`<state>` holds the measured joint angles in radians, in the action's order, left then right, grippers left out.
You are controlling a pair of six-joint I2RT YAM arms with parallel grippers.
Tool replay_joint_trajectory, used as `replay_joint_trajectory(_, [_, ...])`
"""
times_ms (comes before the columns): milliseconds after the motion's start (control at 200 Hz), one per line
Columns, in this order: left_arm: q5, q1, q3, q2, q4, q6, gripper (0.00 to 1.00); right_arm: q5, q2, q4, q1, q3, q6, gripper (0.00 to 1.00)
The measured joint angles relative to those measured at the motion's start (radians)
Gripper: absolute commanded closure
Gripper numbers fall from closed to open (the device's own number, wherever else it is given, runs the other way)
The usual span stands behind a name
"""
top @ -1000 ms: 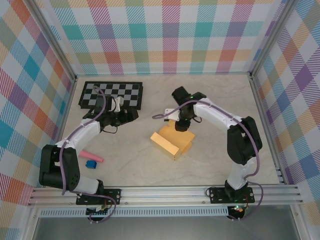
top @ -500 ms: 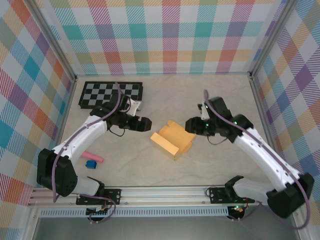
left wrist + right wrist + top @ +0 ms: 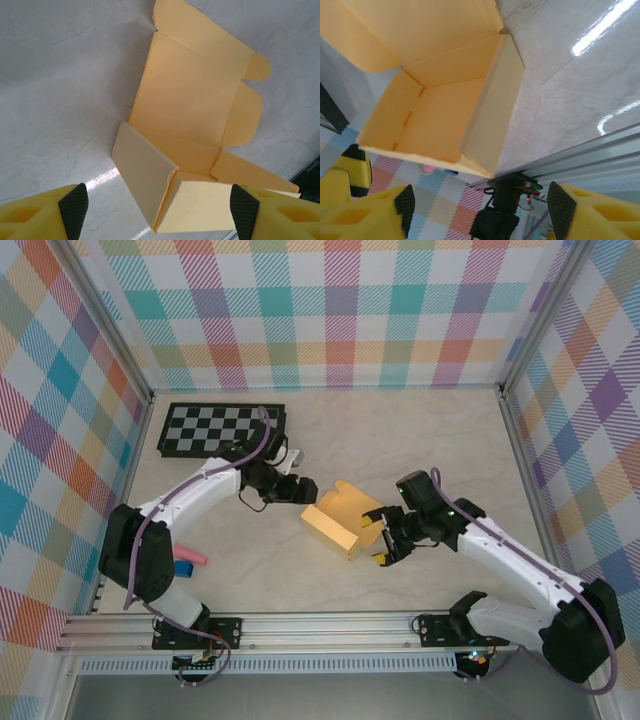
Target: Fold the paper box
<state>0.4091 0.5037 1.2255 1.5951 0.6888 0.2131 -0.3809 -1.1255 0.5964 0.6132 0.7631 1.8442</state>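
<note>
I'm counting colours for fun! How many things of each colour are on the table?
Yellow-orange: 1, the box
Black-and-white: 1, the checkerboard
Pink: 1, the stick
Blue: 1, the block
Total: 4

yellow-orange paper box (image 3: 340, 522), black-and-white checkerboard (image 3: 215, 428), pastel plaid walls (image 3: 340, 310), marbled beige table (image 3: 290, 580)

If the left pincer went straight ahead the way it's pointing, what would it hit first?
Most likely the box. The open left pincer points at its raised side wall, with nothing between them, though depth is unclear.
</note>
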Motion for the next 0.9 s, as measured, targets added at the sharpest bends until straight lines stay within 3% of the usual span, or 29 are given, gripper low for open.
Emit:
replay_joint_trajectory(140, [0.000, 0.000, 0.000, 0.008, -0.022, 0.015, 0.22, -0.026, -0.137, -0.036, -0.018, 0.000, 0.063, 0.32])
replay_joint_trajectory(385, [-0.028, 0.000, -0.001, 0.007, -0.023, 0.014, 0.22, -0.057, -0.246, -0.029, -0.026, 0.028, 0.078, 0.35])
replay_joint_trajectory(665, [-0.045, -0.012, -0.010, 0.005, -0.036, 0.014, 0.22, -0.117, -0.401, 0.009, -0.031, 0.130, -0.007, 0.66])
replay_joint_trajectory(900, [-0.062, -0.058, -0.013, -0.039, -0.013, -0.005, 0.22, -0.112, -0.447, 0.084, -0.031, 0.203, -0.125, 0.78])
